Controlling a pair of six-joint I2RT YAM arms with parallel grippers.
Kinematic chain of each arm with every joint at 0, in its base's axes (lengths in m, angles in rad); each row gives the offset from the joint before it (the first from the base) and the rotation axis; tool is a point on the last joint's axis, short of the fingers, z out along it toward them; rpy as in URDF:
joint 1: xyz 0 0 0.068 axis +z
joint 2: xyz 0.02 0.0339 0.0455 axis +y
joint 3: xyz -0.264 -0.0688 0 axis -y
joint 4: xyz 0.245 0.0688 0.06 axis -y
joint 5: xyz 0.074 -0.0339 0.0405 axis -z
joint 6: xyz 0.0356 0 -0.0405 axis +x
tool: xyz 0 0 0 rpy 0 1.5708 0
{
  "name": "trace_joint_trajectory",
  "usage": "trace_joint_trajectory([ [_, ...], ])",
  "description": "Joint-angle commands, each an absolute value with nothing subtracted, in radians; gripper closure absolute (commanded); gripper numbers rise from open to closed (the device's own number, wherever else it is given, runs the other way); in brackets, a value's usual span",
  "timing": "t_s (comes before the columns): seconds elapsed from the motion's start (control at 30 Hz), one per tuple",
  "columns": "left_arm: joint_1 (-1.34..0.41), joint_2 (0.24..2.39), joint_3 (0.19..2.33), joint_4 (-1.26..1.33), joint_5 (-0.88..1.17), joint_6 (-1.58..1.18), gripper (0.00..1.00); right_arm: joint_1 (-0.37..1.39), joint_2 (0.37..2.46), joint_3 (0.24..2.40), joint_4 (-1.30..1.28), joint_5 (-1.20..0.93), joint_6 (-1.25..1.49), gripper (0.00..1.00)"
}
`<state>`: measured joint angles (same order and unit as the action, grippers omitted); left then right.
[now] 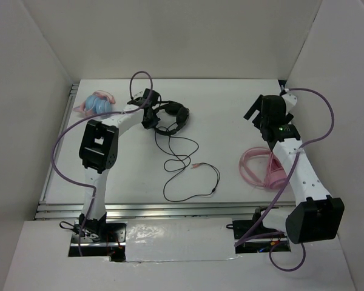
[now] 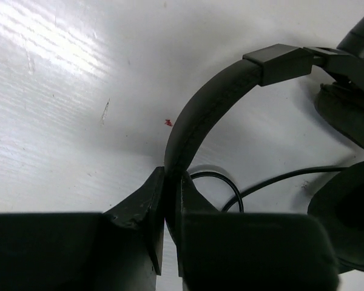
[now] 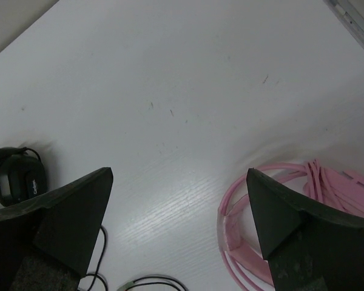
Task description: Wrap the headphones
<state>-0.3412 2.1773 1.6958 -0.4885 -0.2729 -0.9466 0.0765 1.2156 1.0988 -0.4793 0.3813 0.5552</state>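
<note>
2 arms stand over a white table (image 1: 230, 109) with a smooth, slightly glossy, scratched top.

far left: light blue and pink headphones (image 1: 99, 103) lie bunched near the far left corner, apart from the arms.

left of centre: the left gripper (image 1: 150, 118) (image 2: 170, 182) is clenched on the headband (image 2: 206, 103) of the black headphones (image 1: 173, 118), its 2 dark fingers pinching the band from both sides. the band is a thin, smooth, padded arc ending in a squared slider block. the headphones sit at the far centre-left of the table. the band's arc lies toward the left arm and the round padded earcups (image 2: 346, 212) toward the right, so the long axis runs roughly left to right. a thin black cable (image 1: 188, 163) (image 2: 279, 179) trails from them toward the near edge in loose, slack loops, with a small reddish plug (image 1: 196, 165) mid-table.

right: pink headphones (image 1: 264, 170) (image 3: 230, 206), a glossy hoop with a bundled pink cord, lie beside the right forearm. the right gripper (image 1: 255, 112) (image 3: 179, 206) hangs above bare table, released, fingers spread wide and grasping nothing. 1 black earcup (image 3: 15, 179) shows at the left edge of its view.
</note>
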Motion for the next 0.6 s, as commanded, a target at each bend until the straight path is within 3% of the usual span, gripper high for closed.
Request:
trace_joint_trajectory([
  [0.0, -0.334, 2.165, 1.776, -0.462, -0.285, -0.873, 1.0, 0.107, 1.186, 1.105, -0.434, 0.368, 0.496, 0.0],
  [0.13, -0.336, 2.097, 1.848, -0.442, -0.321, -0.717, 1.0, 0.129, 1.134, 1.037, -0.303, 0.177, 0.414, 0.0],
  [0.37, -0.376, 1.892, 1.776, -0.33, -0.331, -0.477, 1.0, 0.209, 1.138, 1.034, -0.146, -0.174, 0.256, 0.0],
  [0.47, -0.382, 1.835, 1.775, -0.333, -0.361, -0.456, 1.0, 0.256, 1.158, 1.04, -0.143, -0.224, 0.226, 0.0],
  [0.57, -0.383, 1.787, 1.845, -0.368, -0.35, -0.413, 1.0, 0.314, 1.128, 0.909, -0.031, -0.259, 0.164, 0.0],
])
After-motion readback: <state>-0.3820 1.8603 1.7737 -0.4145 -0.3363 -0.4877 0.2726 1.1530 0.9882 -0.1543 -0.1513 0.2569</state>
